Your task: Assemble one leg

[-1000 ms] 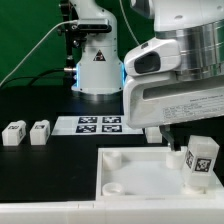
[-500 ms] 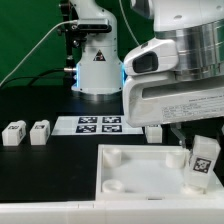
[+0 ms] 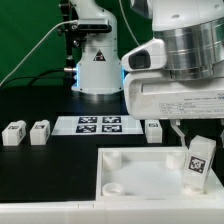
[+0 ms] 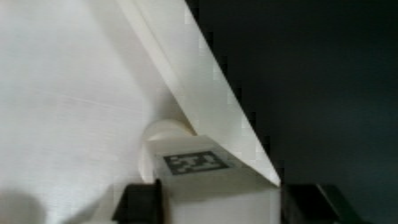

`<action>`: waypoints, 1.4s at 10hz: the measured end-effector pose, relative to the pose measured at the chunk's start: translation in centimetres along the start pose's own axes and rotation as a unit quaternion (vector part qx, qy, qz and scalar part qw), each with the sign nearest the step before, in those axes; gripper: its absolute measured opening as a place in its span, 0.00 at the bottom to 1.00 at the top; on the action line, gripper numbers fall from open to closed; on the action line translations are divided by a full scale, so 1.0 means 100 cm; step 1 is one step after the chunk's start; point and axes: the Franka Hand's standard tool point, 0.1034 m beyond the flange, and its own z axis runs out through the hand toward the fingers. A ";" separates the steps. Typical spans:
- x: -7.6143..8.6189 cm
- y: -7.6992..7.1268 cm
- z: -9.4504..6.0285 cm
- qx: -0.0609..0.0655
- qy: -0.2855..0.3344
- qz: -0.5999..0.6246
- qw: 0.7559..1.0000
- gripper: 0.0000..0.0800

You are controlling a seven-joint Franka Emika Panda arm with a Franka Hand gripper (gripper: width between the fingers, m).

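The claw (image 3: 198, 150) is closed on the leg (image 3: 201, 164). We are pinching it by its sides, tag face outward, and in the wrist view the fingers (image 4: 143, 204) are sitting either side of it.

The leg is hanging a bit tilted, not plumb, directly under the claw and over the near right part of the panel (image 3: 140, 172). We cannot tell whether its foot is touching the panel.

The wrist view is showing a round socket (image 4: 164, 130) just past the leg, so we are judging this as the seating step.

To do it well we are:
- squaring the leg upright first
- centring its foot on the socket
- going down slowly and straight
- gripping until it is seated, since a tilted push could jam it or skid the panel on the table (image 3: 40, 170)

The arm (image 3: 175, 70) is reaching in from above, wrist pointing down, its bulky white body blocking what is right behind the claw.

Further out, one loose leg (image 3: 153, 128) is lying just beyond the claw, past the panel's far edge. The marker board (image 3: 100, 123) is lying farther off. A pair of legs (image 3: 40, 130) is sitting well away from the claw.
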 end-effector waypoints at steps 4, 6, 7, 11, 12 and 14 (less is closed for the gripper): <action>0.013 0.003 -0.003 0.049 -0.014 0.224 0.973 0.38; 0.017 0.004 -0.004 0.079 -0.020 0.323 0.943 0.38; 0.016 0.004 -0.004 0.079 -0.021 0.319 0.944 0.38; 0.016 0.006 -0.005 0.049 -0.004 0.137 0.989 0.81; 0.019 0.005 -0.008 0.029 0.015 0.000 0.999 0.81; 0.016 0.002 -0.007 0.013 0.025 -0.166 0.986 0.81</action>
